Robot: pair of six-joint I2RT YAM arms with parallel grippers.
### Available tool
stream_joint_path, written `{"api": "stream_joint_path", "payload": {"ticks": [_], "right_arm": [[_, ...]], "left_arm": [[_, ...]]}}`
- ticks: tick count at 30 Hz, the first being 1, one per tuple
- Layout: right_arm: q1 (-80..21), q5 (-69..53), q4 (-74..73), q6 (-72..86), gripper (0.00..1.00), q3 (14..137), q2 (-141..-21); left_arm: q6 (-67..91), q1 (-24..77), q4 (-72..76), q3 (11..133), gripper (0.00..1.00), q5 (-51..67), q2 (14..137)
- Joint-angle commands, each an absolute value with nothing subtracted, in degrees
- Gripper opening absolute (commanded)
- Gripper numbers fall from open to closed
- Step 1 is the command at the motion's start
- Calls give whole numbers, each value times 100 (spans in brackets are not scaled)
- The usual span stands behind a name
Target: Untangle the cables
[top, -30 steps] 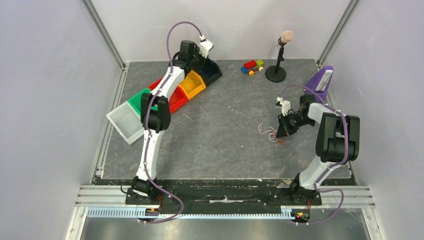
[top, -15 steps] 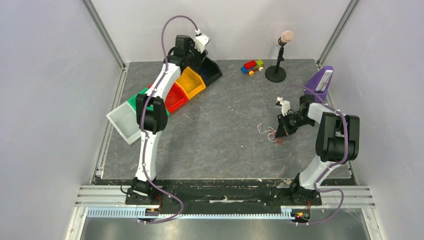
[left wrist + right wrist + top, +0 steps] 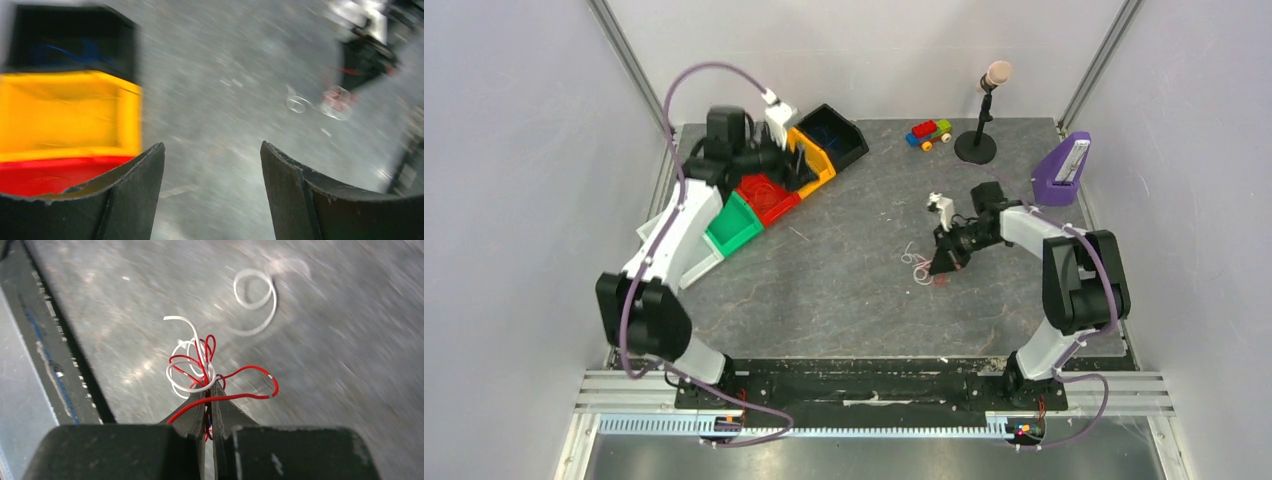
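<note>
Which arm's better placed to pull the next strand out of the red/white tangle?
Left, probably. The right gripper is shut on the tangle, so it serves as the anchor. The left gripper is open and empty, though it hangs by the bins, far from the tangle.

- The tabletop before me is a dark grey, mottled mat, closed in by pale walls.
- At my far left, open bins stand in a slanting row, side against side: a black bin farthest, then an orange bin, a red bin, a green bin and a white bin nearest me.
- Near the far edge I see a toy vehicle of red, green and blue blocks on orange wheels.
- Just to its right a microphone stand stands upright on a round black base.
- At my far right sits a purple holder with something white propped in it; I cannot tell what.
</note>
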State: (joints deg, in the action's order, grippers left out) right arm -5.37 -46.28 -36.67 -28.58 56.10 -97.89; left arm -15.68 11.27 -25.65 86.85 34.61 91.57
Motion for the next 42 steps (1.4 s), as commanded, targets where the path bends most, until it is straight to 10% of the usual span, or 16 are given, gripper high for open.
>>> {"api": "stream_joint_path", "payload": {"ticks": [1, 10, 36, 42], "right_arm": [[-1264, -5305, -3241, -2487, 0, 5879, -9351], [-2186, -5594, -2778, -1836, 0, 5804, -8974], [-3000, -6496, -3032, -1978, 2, 5975, -8529], [-2997, -6426, -3042, -1973, 2, 5908, -8480]], "left_arm": [[-1069, 1398, -2545, 7098, 77, 5322, 8226], [-335, 2624, -1179, 5305, 68, 5546, 7768], [-4049, 3696, -1621, 4978, 61, 5768, 8140], [-3898, 3744, -1472, 4959, 32, 5704, 8096]]}}
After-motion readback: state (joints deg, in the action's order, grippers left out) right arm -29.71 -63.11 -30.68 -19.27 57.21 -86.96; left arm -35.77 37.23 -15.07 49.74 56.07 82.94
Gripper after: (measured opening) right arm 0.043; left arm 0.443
